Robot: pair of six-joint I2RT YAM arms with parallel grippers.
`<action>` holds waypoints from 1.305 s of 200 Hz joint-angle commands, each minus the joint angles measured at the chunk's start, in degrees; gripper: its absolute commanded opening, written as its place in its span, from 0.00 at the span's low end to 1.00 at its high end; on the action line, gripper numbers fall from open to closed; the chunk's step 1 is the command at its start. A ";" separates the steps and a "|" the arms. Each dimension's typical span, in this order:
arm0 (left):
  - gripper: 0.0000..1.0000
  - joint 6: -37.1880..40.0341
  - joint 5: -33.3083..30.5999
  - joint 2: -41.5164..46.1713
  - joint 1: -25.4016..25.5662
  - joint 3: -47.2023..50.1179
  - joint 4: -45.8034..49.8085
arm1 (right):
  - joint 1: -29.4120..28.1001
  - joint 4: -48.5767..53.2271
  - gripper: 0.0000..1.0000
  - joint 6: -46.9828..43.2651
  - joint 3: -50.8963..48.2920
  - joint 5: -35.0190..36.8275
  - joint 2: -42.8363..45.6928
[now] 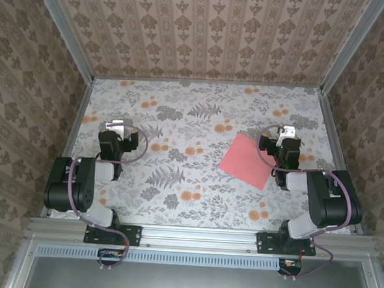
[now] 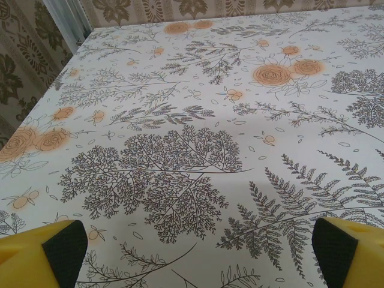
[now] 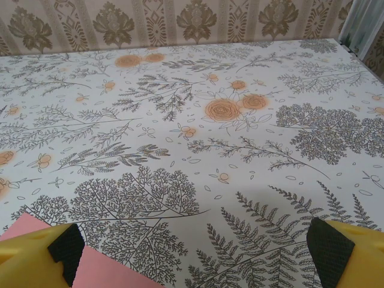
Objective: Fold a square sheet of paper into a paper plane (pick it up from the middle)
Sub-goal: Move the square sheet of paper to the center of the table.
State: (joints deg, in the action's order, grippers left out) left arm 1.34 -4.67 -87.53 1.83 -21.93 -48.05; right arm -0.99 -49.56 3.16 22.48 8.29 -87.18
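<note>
Standing bolted to the metal rail (image 1: 193, 235) at the near edge of a floral-print surface (image 1: 189, 183), two robot arms reach forward over a pattern of ferns and orange blooms. On the left side, the left end effector (image 1: 117, 125) hovers above bare surface, its yellow fingers (image 2: 36, 255) with black pads spread wide apart and holding nothing. Over the right side, the right end effector (image 1: 285, 133) is poised likewise wide open and empty. Salmon pink and unfolded, the square sheet of paper (image 1: 246, 161) lies flat on the surface just left of the right arm, right of centre, turned at an angle to the surface's edges. In the overhead view its right corner is hidden behind that arm's wrist. From the right wrist camera, part of the sheet shows at the bottom left, beneath the finger (image 3: 36, 255) on that side; whether the two touch cannot be told. The sheet sits well apart from the left arm. Beyond, damask-patterned wallpaper panels (image 1: 205, 27) in metal framing close off the far side and both flanks.
</note>
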 commanded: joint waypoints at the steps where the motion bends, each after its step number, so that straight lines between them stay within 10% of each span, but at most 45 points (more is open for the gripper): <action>1: 1.00 1.03 0.73 -0.36 -0.20 -1.18 -0.83 | -0.33 -0.46 1.00 -0.17 0.33 -0.56 -0.42; 164: 1.00 1.46 3.78 -0.26 -0.90 -1.21 -0.61 | -0.33 -0.42 1.00 -0.17 0.29 -0.56 0.33; 209: 1.00 0.60 -2.59 7.40 0.48 -0.62 4.37 | -0.32 25.19 1.00 2.86 8.81 -0.79 14.63; 261: 1.00 -16.71 -5.16 24.25 2.13 -11.00 38.90 | -0.72 60.07 1.00 24.06 24.79 -2.41 18.29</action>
State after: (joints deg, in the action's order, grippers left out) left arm -3.49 -8.86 -69.71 3.57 -26.35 -28.60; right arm -1.28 -12.05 14.90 41.12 8.14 -69.32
